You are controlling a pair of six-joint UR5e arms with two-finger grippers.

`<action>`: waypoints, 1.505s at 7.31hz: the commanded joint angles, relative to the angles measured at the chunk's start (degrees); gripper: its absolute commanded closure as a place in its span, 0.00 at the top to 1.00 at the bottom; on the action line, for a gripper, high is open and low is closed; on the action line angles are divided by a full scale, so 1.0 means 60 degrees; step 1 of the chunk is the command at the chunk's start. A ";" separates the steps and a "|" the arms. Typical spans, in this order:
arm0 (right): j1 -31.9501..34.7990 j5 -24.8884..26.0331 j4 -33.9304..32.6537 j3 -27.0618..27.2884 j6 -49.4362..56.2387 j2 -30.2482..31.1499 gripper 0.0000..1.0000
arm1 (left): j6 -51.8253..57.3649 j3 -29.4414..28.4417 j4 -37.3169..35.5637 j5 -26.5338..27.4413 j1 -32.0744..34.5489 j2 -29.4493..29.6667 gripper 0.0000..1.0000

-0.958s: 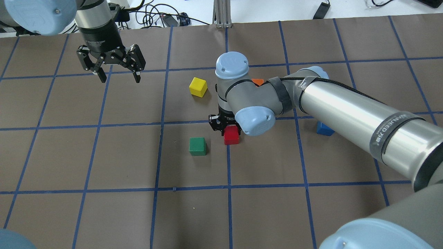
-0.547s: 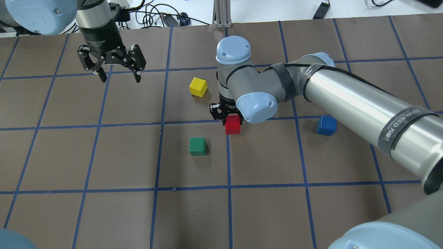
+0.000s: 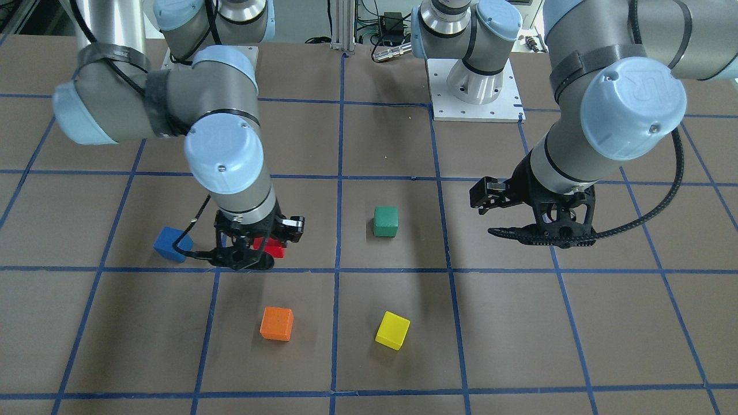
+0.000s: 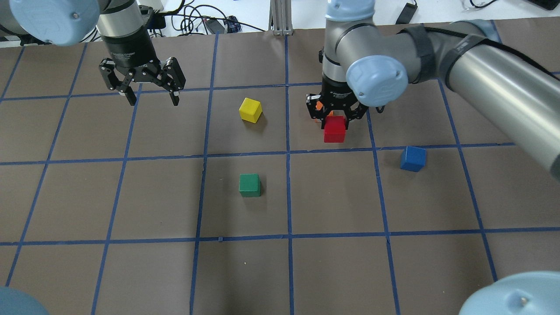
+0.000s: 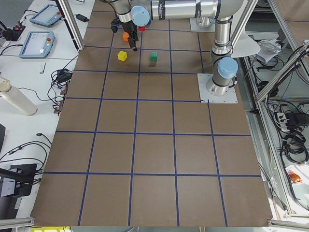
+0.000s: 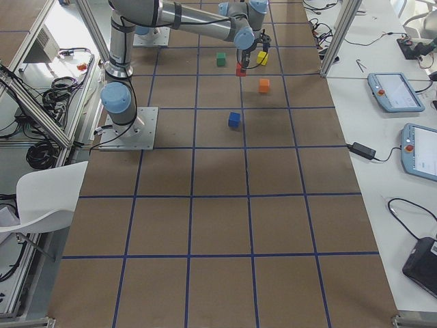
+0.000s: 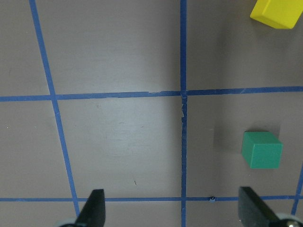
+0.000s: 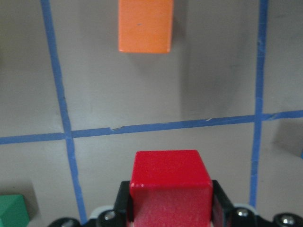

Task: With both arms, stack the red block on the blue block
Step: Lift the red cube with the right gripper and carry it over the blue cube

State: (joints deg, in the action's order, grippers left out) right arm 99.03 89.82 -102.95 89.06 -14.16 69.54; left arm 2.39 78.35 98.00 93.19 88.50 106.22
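Note:
My right gripper (image 4: 336, 123) is shut on the red block (image 4: 334, 130) and holds it above the table. The wrist view shows the red block (image 8: 170, 187) between the jaws. The blue block (image 4: 412, 158) sits on the table to the right of the gripper and nearer the robot, apart from it. In the front view the red block (image 3: 272, 246) is right of the blue block (image 3: 171, 244). My left gripper (image 4: 151, 97) is open and empty, hovering over the far left of the table.
An orange cube (image 3: 277, 323) lies just beyond the right gripper, partly hidden by it in the overhead view. A yellow cube (image 4: 250, 110) lies far of centre and a green cube (image 4: 250, 185) near centre. The brown mat has a blue tape grid (image 4: 288, 197).
My right gripper has lifted the red block and carried it right and away from the robot, clear of the green cube. The left arm has not moved.

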 commanded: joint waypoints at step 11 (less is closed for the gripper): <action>-0.2983 0.0470 -0.0620 0.1604 0.1496 0.0451 0.00 | -0.0105 0.0272 -0.0103 0.0011 0.0074 0.0022 1.00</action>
State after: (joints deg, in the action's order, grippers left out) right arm 81.61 92.55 -103.42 96.82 -5.19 72.24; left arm 1.76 79.98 97.38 93.32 88.93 106.24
